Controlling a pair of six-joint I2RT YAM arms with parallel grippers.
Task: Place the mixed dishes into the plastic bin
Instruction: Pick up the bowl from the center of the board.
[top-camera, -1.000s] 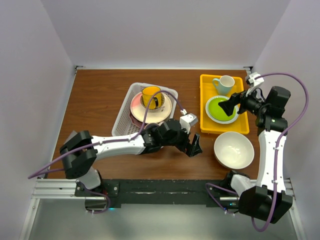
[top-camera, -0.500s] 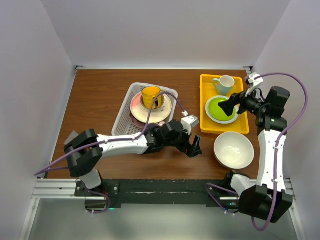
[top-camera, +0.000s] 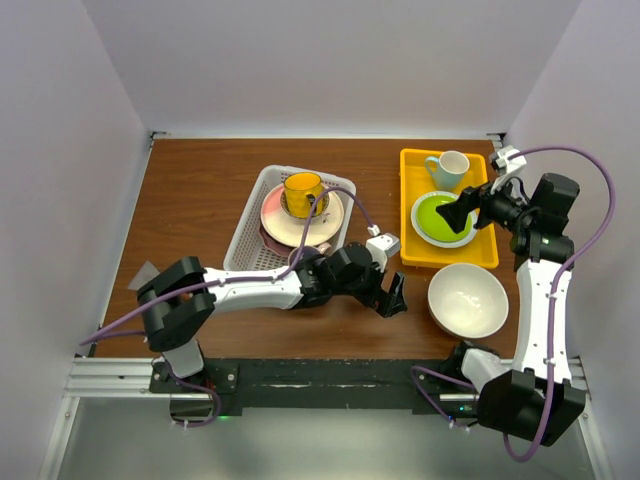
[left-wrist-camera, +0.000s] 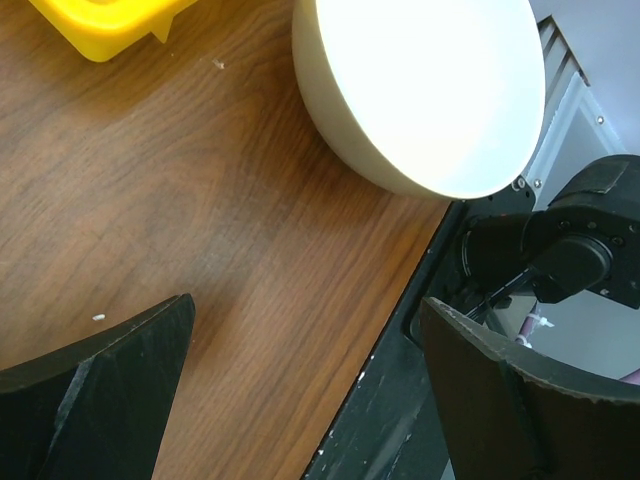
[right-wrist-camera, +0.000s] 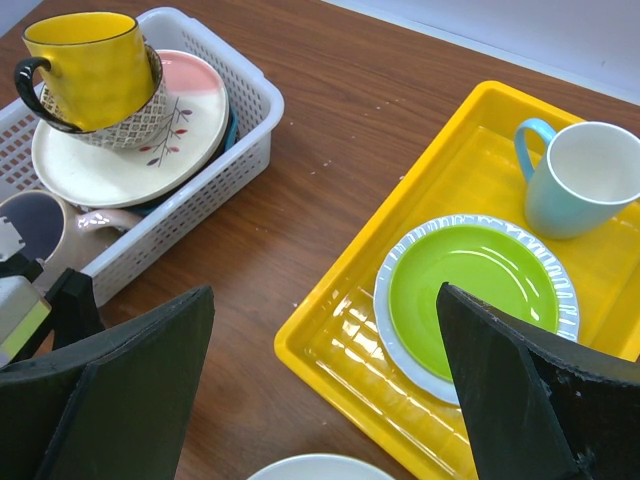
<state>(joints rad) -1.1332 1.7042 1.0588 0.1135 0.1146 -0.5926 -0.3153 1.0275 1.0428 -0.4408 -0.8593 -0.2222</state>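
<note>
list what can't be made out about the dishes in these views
- lower plates in the plastic bin: top external, covered by the top plate and yellow mug; count unclear
- beige mug: right wrist, partly behind the left arm, cut by the left edge
- large cream bowl: left wrist, cropped by the top edge, washed out by glare

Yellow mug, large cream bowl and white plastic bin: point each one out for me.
yellow mug (right-wrist-camera: 95, 75), right wrist view, on its outer side wall.
large cream bowl (top-camera: 468, 300), top view, on the bowl's inside.
white plastic bin (top-camera: 245, 230), top view, on its left lattice wall.
</note>
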